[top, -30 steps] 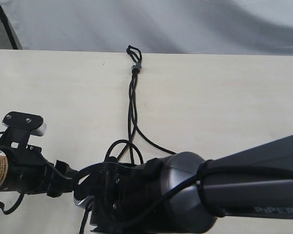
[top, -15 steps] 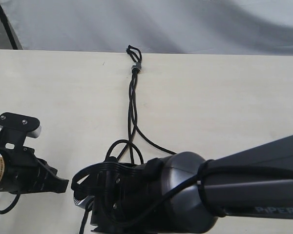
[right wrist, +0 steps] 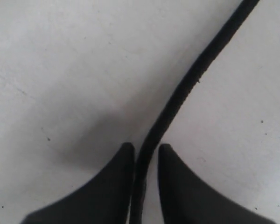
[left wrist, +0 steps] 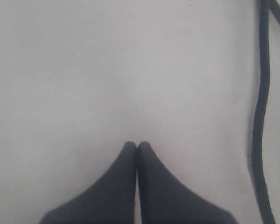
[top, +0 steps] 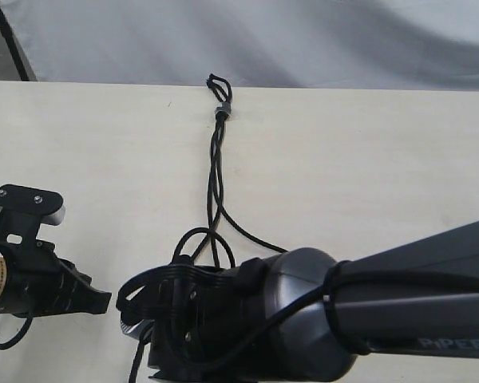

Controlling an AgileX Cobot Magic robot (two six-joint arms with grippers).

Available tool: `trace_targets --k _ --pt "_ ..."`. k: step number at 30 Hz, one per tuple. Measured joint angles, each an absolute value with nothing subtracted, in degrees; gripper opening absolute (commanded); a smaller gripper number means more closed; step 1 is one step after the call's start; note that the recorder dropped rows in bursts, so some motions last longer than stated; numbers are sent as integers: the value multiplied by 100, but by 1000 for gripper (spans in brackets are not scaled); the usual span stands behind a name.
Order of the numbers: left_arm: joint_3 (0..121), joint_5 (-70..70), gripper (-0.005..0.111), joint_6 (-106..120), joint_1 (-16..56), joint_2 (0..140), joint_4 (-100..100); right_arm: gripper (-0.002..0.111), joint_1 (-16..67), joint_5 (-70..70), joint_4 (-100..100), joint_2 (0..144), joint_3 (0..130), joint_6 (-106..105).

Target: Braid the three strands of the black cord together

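The black cord lies on the pale table, with its small loop (top: 218, 82) and grey band (top: 221, 110) at the far edge. Below the band the three strands (top: 215, 171) run twisted together toward me, and one strand (top: 251, 234) curves off to the right. Their lower ends are hidden under my right arm's wrist (top: 247, 319). My right gripper (right wrist: 146, 148) holds one strand (right wrist: 191, 79) between its fingers, low over the table. At the left, my left gripper (left wrist: 137, 144) is shut and empty, with a strand (left wrist: 261, 116) lying off to one side of it.
Glossy robot cables (top: 176, 279) loop over the right wrist near the strands. The left arm's body (top: 24, 271) sits at the near left. A grey cloth backdrop (top: 303, 40) hangs beyond the table's far edge.
My left arm has drawn back to the left and slightly toward me, away from the right wrist. The right arm and the cord have not moved.
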State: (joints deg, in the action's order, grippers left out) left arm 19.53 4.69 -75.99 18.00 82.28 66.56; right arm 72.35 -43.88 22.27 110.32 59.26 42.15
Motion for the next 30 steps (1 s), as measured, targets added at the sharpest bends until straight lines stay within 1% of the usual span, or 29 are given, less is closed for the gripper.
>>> trace_targets --k 2,3,9,13,15,19,21,24,26,27,28,30 --pt "1953 459 0 -7614 1800 8228 6648 50 7235 -4375 2227 11010 5926 4215" --pt "1953 459 0 -7614 1800 8228 6648 52 7235 -4341 2227 11001 5926 4215" --pt "1953 459 0 -7771 1800 8228 6648 49 7235 -4158 2149 10797 5879 4203" --pt "1953 495 0 -7835 1800 8228 6648 49 7235 -4533 2203 10111 5869 4226" --pt "1949 680 0 -7845 1800 8228 6648 49 7235 -4811 2413 9751 5856 4398" --pt "1910 1616 1 -7893 1800 8228 7005 49 7235 -5257 3155 9160 5626 5033" --pt "1910 2096 8 -7901 1800 8228 7171 49 7235 -5357 3448 8948 5402 5390" --pt "1910 2509 32 -7901 1800 8228 7320 49 7235 -5441 3726 8748 5018 5875" --pt "1910 2544 44 -7901 1815 8228 7356 49 7235 -5463 3841 8697 4839 6089" --pt "1920 2554 47 -7901 1842 8228 7356 49 7235 -5460 3867 8687 4793 6160" --pt "1944 2554 46 -7901 1882 8228 7367 49 7235 -5460 3891 8687 4761 6194" --pt "2030 2519 41 -7918 2049 8228 7379 49 7235 -5460 3952 8684 4752 6244"
